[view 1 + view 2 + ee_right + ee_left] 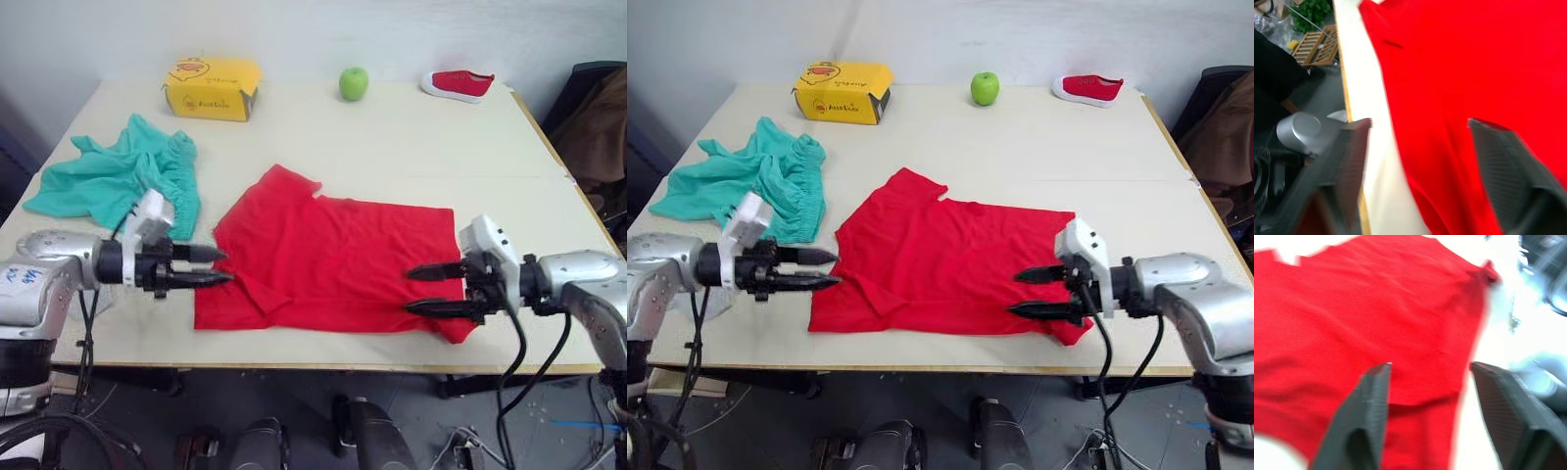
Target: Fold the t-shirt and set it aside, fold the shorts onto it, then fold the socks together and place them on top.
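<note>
The left gripper (219, 266) has its two black fingers spread apart, and it hovers just at the left edge of the t-shirt (333, 259), holding nothing. The right gripper (416, 289) is spread wide too, and it sits over the right end of the t-shirt, near the front edge of the table (411, 137). The two grippers point at each other with the red cloth between them. The t-shirt lies spread out flat in the middle of the table, close to the front edge, with one sleeve sticking up toward the back. The shorts (122, 176) lie in a crumpled heap on the left side of the table, just beside the t-shirt. At the back of the table sit a yellow box (212, 87), a green apple (354, 83) and a small red shoe (458, 84), well apart from the clothes.
</note>
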`<state>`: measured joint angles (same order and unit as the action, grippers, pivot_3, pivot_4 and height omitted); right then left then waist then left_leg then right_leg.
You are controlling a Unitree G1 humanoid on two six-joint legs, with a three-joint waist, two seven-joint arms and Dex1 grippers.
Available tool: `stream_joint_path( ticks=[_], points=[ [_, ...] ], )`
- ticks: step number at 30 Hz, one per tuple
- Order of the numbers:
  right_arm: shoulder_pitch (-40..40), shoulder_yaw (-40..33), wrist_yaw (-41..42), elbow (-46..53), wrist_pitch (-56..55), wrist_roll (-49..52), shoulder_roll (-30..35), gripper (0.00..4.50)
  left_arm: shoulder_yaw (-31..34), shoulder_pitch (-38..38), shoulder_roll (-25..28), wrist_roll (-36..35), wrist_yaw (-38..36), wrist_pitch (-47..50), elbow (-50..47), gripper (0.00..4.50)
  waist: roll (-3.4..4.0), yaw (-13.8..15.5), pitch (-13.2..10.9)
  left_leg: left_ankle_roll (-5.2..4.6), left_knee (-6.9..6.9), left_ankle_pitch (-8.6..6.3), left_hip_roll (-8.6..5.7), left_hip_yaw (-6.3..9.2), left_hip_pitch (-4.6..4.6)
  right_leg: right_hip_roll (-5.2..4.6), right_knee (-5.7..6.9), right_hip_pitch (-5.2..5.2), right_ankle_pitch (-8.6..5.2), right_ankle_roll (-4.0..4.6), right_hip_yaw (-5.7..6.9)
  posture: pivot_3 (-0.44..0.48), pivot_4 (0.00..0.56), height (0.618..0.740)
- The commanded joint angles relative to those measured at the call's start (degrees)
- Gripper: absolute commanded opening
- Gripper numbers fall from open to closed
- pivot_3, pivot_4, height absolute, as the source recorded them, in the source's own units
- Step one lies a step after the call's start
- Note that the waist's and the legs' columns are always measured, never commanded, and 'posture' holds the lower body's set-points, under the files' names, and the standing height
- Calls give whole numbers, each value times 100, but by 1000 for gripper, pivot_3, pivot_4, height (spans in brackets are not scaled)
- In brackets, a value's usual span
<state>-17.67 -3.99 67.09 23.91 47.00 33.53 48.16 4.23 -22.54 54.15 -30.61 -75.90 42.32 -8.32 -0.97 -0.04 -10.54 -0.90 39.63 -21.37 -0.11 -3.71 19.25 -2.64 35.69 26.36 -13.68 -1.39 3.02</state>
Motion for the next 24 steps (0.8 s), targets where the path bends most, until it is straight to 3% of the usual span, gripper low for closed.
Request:
stream_joint_path(
  ticks=[1,5,6,17,24],
  points=[
    [191,487,-462,181,-430,-422,-209,1750,-524,-10,53,244,-293,-442,-141,1292,0,14,0,0,0,0,-2,0,-1,0,2,0,0,0,-2,0,150,740],
    [221,1008,-816,-179,-872,-976,-427,314,-1064,-185,-107,671,-372,-962,251,20,0,6,0,-5,0,1,-6,-2,3,2,5,4,0,0,-3,0,150,740],
    [223,1104,-879,-266,-951,-1084,-468,13,-1156,-227,-156,754,-386,-1095,346,0,0,7,0,-7,0,1,-7,-3,5,2,4,5,0,0,-3,0,150,740],
    [475,1728,-1286,-944,-1433,-1960,-533,13,-1807,-980,-792,1699,-389,-2157,1990,0,-20,3,13,-25,2,-5,-4,-3,3,10,3,1,0,-1,-2,0,150,740],
    [569,1718,-1318,-881,-1395,-1928,-545,13,-1559,-1777,-1501,1967,281,-2414,3398,0,-44,17,27,-40,12,-12,-4,-1,1,9,7,-3,0,-2,0,0,150,740]
  ],
)
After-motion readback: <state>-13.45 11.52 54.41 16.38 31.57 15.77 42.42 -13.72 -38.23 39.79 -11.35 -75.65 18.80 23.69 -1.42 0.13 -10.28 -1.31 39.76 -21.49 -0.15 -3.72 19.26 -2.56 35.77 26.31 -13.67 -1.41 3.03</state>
